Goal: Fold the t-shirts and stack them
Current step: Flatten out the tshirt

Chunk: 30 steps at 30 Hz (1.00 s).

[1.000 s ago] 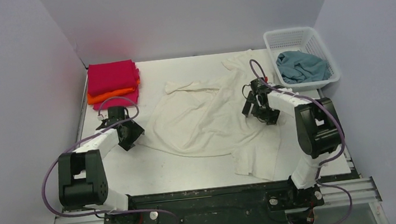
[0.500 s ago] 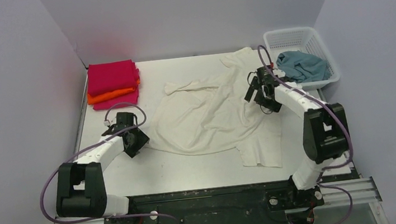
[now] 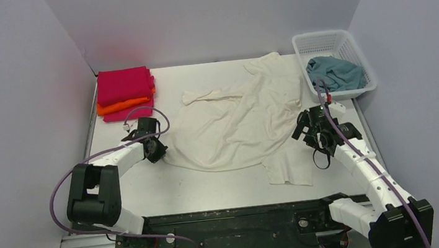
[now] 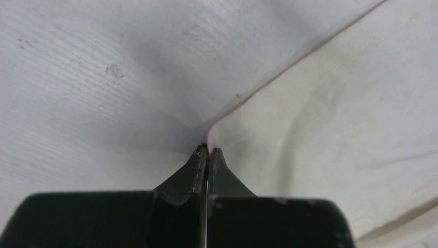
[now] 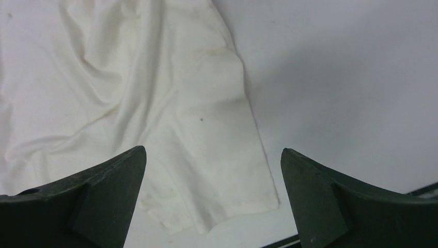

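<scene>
Enclosure: plain pale walls [image 3: 210,12] on three sides, white counter [image 3: 150,191] below.

Cream t-shirt [image 3: 236,128] lay spread and wrinkled over the middle of the counter. One part reached toward 1 o'clock near the basket [image 3: 326,38]. A narrow flap hung out toward 5 o'clock.

Left tool [image 3: 156,150] sat low at the shirt's 9 o'clock edge. In the left wrist view the left tool [image 4: 207,151] had its jaws pressed together. The cream t-shirt [image 4: 330,124] edge was drawn to a small peak right at the tips, so it was read as pinched on that edge. Bare counter [image 4: 93,77] lay to the 10 o'clock side of the tips.

Right tool [image 3: 302,129] was at the shirt's 3 o'clock side, above the counter, jaws spread wide and holding nothing. In the right wrist view the right tool [image 5: 213,150] framed the flap of the cream t-shirt [image 5: 196,129], with bare counter [image 5: 351,77] toward 2 o'clock.

Folded stack at the 10 o'clock corner: magenta-pink t-shirt [image 3: 124,85] on top, orange t-shirt [image 3: 124,103] under it, with a further pink layer at the bottom.

White mesh basket at the 2 o'clock corner held the grey-blue t-shirt [image 3: 335,72], crumpled.
</scene>
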Available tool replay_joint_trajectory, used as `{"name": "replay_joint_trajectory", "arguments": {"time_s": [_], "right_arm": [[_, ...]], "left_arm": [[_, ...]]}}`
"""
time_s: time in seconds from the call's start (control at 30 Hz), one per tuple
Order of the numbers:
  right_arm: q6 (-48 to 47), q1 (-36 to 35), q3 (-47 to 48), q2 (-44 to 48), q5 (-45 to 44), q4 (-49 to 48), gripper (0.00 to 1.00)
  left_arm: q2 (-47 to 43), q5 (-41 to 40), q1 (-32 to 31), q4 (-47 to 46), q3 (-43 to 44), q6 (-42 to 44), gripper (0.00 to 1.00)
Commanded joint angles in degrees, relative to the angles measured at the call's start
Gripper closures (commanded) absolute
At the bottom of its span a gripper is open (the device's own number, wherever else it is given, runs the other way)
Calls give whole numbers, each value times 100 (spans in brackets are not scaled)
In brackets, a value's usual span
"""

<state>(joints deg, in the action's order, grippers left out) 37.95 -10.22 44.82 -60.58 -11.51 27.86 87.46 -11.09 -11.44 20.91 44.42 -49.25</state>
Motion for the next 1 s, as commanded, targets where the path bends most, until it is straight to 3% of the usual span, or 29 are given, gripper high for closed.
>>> {"name": "replay_joint_trajectory", "arguments": {"time_s": [0.0, 0.2, 0.3, 0.63, 0.97], "right_arm": [[155, 8, -296, 586, -324, 1122, 0], [623, 20, -590, 1011, -24, 2361, 2], [882, 21, -959, 1273, 202, 2531, 5], [1162, -150, -1710, 538, 737, 963, 32], [1397, -661, -1725, -428, 237, 563, 44]], "left_arm": [[277, 318, -173, -236, -145, 133, 100], [-542, -134, -328, 2, -349, 203, 100], [-858, -231, -327, 87, -525, 170, 100], [-1126, -158, -343, 52, -767, 114, 100], [-1352, -99, -351, -52, -843, 120, 100]]}}
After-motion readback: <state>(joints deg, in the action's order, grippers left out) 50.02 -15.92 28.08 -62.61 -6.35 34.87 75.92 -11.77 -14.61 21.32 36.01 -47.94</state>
